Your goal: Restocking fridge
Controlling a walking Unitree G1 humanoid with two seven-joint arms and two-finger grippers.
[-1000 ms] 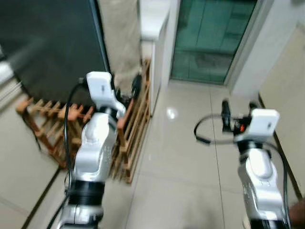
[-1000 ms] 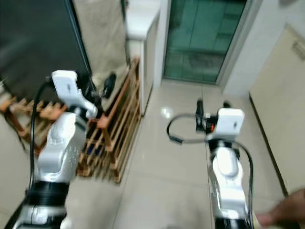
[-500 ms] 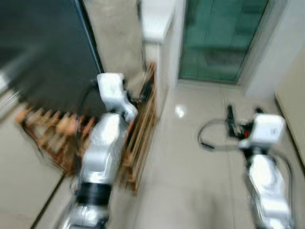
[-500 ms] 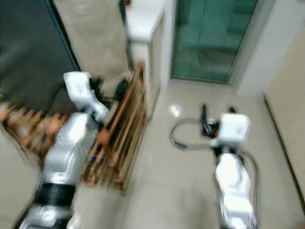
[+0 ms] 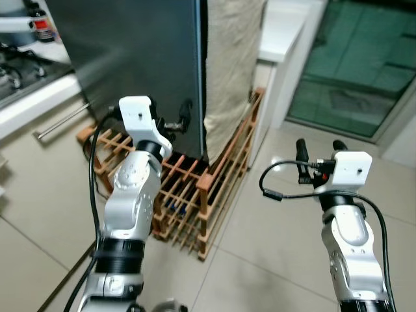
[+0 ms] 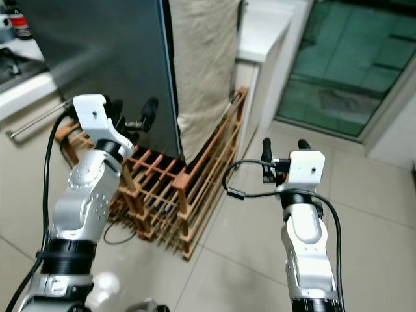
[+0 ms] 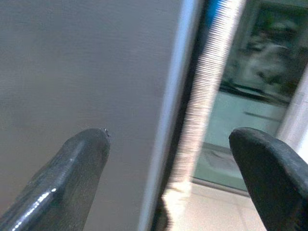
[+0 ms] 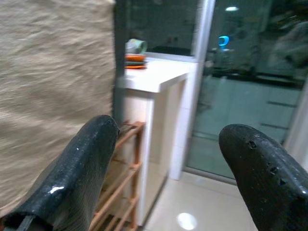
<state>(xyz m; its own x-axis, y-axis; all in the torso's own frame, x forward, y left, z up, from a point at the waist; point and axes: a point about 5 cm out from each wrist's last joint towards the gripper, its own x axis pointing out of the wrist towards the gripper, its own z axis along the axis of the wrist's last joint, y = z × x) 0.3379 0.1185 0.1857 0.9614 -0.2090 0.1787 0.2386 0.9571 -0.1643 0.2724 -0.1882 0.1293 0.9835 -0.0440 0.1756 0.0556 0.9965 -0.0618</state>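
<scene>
arms: two, with smooth silver shells of rounded segments; a black ribbed ring sits low on the left arm (image 5: 132, 214).
wrist blocks: a white, box-shaped housing tops each arm, with a small dark mark on its face.
left gripper (image 5: 179, 121): two long black fingers, glossy, with rounded tips.
right gripper (image 5: 319, 151): two long black fingers of the same kind, with a small red-orange part at the base.
cables: a black cable runs down beside the left arm; another loops out from the right wrist and runs back across the right arm and down beside it.
</scene>
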